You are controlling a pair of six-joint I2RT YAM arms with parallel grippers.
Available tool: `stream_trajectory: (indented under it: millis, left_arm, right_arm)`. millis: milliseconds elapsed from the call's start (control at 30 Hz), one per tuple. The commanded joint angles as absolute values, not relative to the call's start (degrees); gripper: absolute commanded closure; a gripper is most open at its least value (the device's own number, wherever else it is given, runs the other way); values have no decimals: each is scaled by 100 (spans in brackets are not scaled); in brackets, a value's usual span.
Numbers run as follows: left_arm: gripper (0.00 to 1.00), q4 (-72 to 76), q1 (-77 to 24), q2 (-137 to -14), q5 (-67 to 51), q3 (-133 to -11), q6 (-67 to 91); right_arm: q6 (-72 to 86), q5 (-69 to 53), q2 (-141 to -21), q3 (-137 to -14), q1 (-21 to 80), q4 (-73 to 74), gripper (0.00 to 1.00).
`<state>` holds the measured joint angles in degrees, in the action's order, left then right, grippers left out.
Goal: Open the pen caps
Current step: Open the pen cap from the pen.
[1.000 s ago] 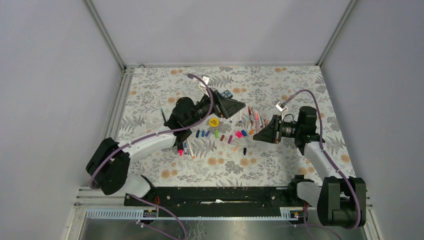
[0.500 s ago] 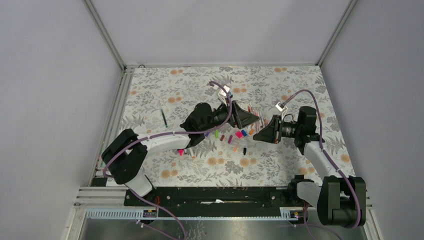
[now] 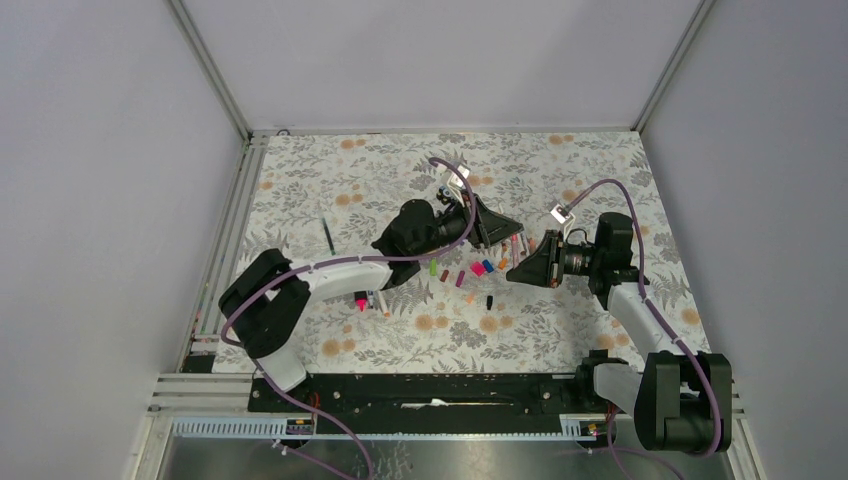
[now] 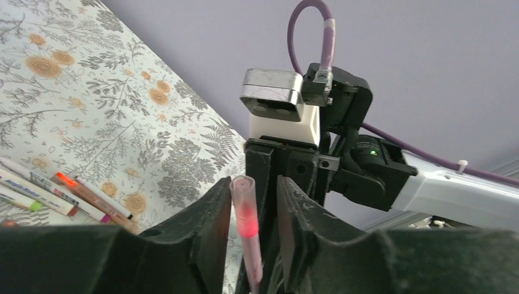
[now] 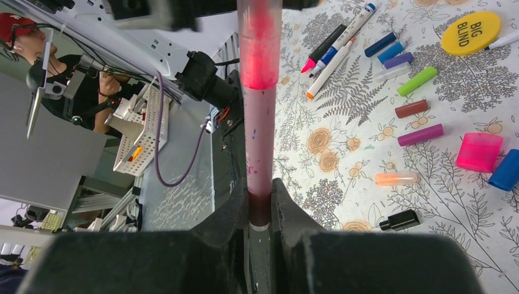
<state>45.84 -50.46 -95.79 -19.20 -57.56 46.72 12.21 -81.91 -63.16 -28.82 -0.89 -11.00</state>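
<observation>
- Top external view sets the left gripper (image 3: 510,234) at mid-table, reaching rightward toward the other arm. In its own wrist view the jaws stand part-open either side of the cap (image 4: 243,208), and a gap on one side shows it is not clamped.
- Between the two grippers is the pen (image 5: 260,135), held up off the table (image 3: 300,170). Its translucent pink cap is on the end away from the right arm.
- Right gripper (image 5: 260,199) is clamped tight on the pen's dark end.
- Step in hand, as I judge it, is uncapping this pen. The next move calls for the left jaws to pinch the cap firmly, then pull straight along the barrel against the right's hold.
- Loose caps (image 5: 418,78) lie on the table left of the pen, well apart from it.
- Writing: the yellow disc (image 5: 470,32) reads "BIG BLIND". Print on the other barrels is too small to read.
</observation>
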Motion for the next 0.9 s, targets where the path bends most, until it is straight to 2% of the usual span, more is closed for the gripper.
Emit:
stream_trajectory:
  millis: [0, 100, 200, 300, 467, 600, 733, 867]
  left_arm:
    - [72, 4863, -5082, -9708, -2050, -6138, 4634]
    - [82, 4869, -5081, -9774, -2164, -6201, 4667]
    - [100, 4886, -5084, -9804, -2301, -6255, 4683]
    - [100, 4899, -5084, -9801, -2339, -6257, 4716]
    - [100, 5034, -5083, -9735, -2298, -6050, 4838]
    - [100, 5213, -5086, -9663, -2204, -5816, 4942]
    - [100, 5297, -5080, -9659, -2173, -5733, 5021]
    - [100, 5352, -5079, -9646, -2157, -5692, 5062]
  right_arm:
    - [1160, -8332, -6332, -3005, -45, -1151, 100]
    - [1154, -8332, -6337, -3004, -44, -1151, 100]
    - [1157, -8319, -6343, -3003, -44, -1151, 100]
    - [1166, -8270, -6324, -3006, -48, -1144, 97]
    - [1269, -8267, -6227, -3146, -70, -1138, 66]
    - [1359, -8334, -6158, -3283, -192, -1151, 52]
    - [1617, -8407, -6161, -3330, -282, -1445, 48]
    - [1689, -8454, -6235, -3433, -325, -1492, 49]
